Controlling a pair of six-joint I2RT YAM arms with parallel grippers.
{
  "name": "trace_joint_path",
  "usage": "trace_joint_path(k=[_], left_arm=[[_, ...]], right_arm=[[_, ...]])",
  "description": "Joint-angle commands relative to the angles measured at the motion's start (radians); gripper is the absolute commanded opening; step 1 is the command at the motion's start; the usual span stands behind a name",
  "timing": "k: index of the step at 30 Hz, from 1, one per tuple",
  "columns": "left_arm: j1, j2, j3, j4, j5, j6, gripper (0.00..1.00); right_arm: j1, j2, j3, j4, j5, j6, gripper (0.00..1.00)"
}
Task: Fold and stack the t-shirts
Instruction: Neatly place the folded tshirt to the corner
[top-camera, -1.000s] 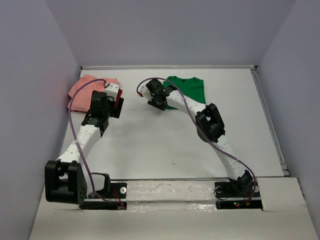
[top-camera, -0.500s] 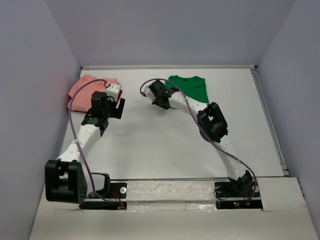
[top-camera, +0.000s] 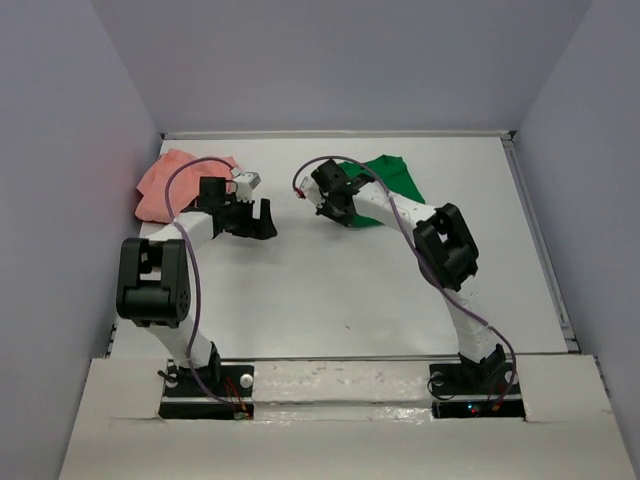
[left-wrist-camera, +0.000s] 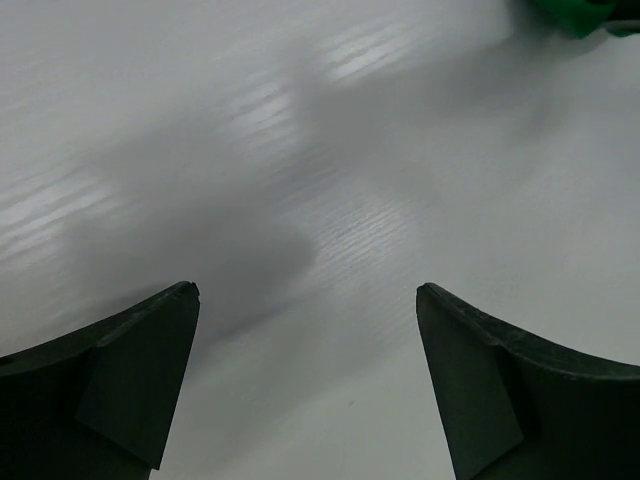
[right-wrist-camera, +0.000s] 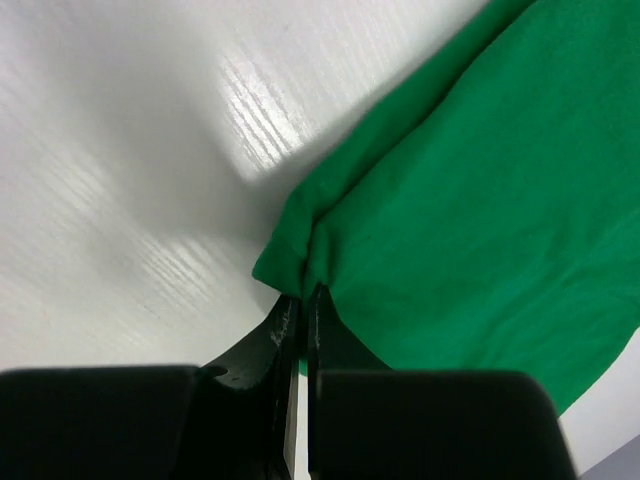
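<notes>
Overhead view: a white wood-grain desk is carrying two shirts at its far end. One bright green soft cloth t-shirt is lying at about 1 o'clock from desk centre. One crumpled salmon-pink cloth t-shirt is sitting at about 10 o'clock, in the far left corner. The two are lying well apart.

On the right hand: its fingers are pressing together on the green shirt, pinching a small fold of hemmed edge at the very tips. In the right wrist view the cloth is spreading away from the pinch toward 2 o'clock and filling most of that side. Bare desk is showing from 9 to 12 o'clock, with a dark shadow lying along the cloth's edge. Overhead, this hand is sitting at the shirt's 8 o'clock edge, its arm stretching far out from the base.

On the left hand: its fingers are standing spread wide, with nothing between them. The left wrist view is showing bare desk and a soft grey shadow beyond the gap, and a scrap of green is peeking in at the 1 o'clock corner. Overhead, this hand is pointing toward 3 o'clock, sitting at 4 o'clock of the pink shirt, near it but apart. Whether it is touching the desk, cannot tell.
</notes>
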Motion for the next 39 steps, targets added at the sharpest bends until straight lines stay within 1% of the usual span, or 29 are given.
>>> trace_joint_path(k=[1, 2, 4, 5, 8, 10, 11, 13, 15, 21, 27, 31, 32, 35, 39], left_arm=[[0.012, 0.129, 0.118, 0.02, 0.29, -0.174, 0.99], [0.013, 0.186, 0.17, 0.045, 0.341, -0.205, 0.99], [0.011, 0.222, 0.21, 0.097, 0.371, -0.281, 0.99], [0.011, 0.243, 0.239, 0.141, 0.382, -0.343, 0.99], [0.008, 0.268, 0.288, 0.181, 0.374, -0.432, 0.99], [0.009, 0.286, 0.294, 0.216, 0.373, -0.492, 0.99], [0.008, 0.306, 0.296, 0.255, 0.389, -0.563, 0.99], [0.008, 0.327, 0.288, 0.308, 0.414, -0.649, 0.99], [0.0, 0.358, 0.278, 0.417, 0.46, -0.773, 0.99], [-0.046, 0.418, 0.284, 0.486, 0.471, -0.893, 0.99], [-0.092, 0.492, 0.305, 0.54, 0.482, -0.974, 0.99], [-0.11, 0.531, 0.334, 0.557, 0.479, -1.029, 0.99], [-0.113, 0.538, 0.334, 0.583, 0.477, -1.069, 0.99], [-0.122, 0.551, 0.339, 0.611, 0.469, -1.118, 0.99], [-0.124, 0.565, 0.359, 0.635, 0.462, -1.151, 0.99]], right_arm=[[0.001, -0.089, -0.034, -0.013, -0.063, 0.028, 0.0], [0.001, -0.09, -0.039, -0.013, -0.063, 0.028, 0.0], [0.001, -0.096, -0.051, -0.013, -0.059, 0.031, 0.0], [0.001, -0.099, -0.062, -0.013, -0.063, 0.032, 0.0], [0.001, -0.109, -0.077, -0.007, -0.066, 0.035, 0.0], [0.001, -0.115, -0.085, 0.004, -0.076, 0.04, 0.0], [0.001, -0.118, -0.087, 0.007, -0.083, 0.04, 0.0], [0.001, -0.118, -0.085, 0.009, -0.089, 0.037, 0.0], [0.01, -0.118, -0.079, 0.012, -0.1, 0.038, 0.0], [0.03, -0.104, -0.012, -0.01, -0.106, 0.048, 0.0], [0.067, -0.08, 0.079, -0.046, -0.093, 0.046, 0.0], [0.077, -0.072, 0.111, -0.066, -0.09, 0.048, 0.0], [0.088, -0.07, 0.113, -0.068, -0.088, 0.046, 0.0], [0.088, -0.06, 0.13, -0.08, -0.08, 0.043, 0.0], [0.097, -0.046, 0.137, -0.091, -0.079, 0.045, 0.0]])
